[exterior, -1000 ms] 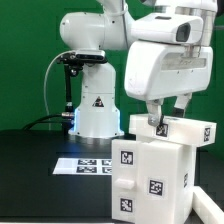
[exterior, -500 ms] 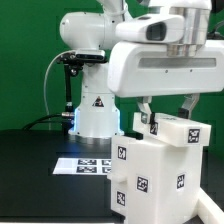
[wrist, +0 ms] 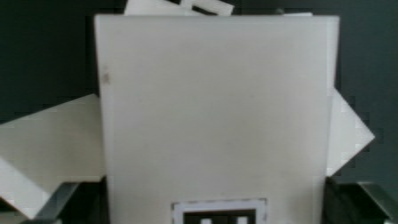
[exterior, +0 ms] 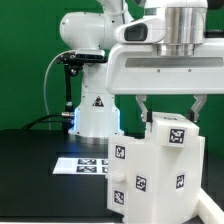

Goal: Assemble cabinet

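- The white plastic box-shaped cabinet (exterior: 150,168) with black-and-white square tags is standing upright at the exterior view's near right, its bottom edge running out of frame.
- A white flat top panel (exterior: 172,132) is lying across it, long axis pointing far in the wrist view (wrist: 214,110).
- The white two-finger gripper (exterior: 170,108) is straddling this panel, spread wide; contact is hard to judge.
- The white marker board (exterior: 82,163) is lying partly hidden behind the cabinet.

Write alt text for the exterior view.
A white robot gripper hangs with its fingers spread on either side of a tagged white block on top of the cabinet, a white box with black-and-white square tags. The marker board lies flat on the black table, before a green backdrop.
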### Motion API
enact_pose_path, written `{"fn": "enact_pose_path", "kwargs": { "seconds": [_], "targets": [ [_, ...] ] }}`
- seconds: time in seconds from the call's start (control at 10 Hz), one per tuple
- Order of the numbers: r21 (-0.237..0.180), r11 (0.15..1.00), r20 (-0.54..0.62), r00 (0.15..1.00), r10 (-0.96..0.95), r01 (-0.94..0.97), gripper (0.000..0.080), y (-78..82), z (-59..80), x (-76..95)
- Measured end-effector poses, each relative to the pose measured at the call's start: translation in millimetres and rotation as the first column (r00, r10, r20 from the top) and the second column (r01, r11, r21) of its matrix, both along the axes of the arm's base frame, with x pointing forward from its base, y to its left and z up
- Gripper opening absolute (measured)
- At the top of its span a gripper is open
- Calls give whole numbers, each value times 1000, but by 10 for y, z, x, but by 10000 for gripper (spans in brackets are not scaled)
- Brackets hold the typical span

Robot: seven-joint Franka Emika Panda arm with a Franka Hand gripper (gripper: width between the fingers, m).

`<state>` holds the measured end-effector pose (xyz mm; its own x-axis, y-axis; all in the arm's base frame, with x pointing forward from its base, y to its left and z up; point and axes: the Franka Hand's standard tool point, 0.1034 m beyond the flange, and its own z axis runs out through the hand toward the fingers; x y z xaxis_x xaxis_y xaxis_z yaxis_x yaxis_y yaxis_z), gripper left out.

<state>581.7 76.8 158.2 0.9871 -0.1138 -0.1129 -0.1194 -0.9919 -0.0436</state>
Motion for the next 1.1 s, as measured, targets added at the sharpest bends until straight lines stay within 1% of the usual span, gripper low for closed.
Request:
{"fn": "enact_pose_path", "kwargs": {
  "seconds": [0.2,0.4,0.6,0.8,1.1],
  "targets": [
    [-5,994,-6,994,-113,113,551,11,3,3],
    [13,945,-15,945,-326,326,551,25,-1,21],
    [37,843,-4,844,-536,536,551,27,-10,19],
    [40,716,0,716,-698,697,551,40,-8,34],
    [13,559,-22,559,-829,829,551,60,1,39]
  ]
}}
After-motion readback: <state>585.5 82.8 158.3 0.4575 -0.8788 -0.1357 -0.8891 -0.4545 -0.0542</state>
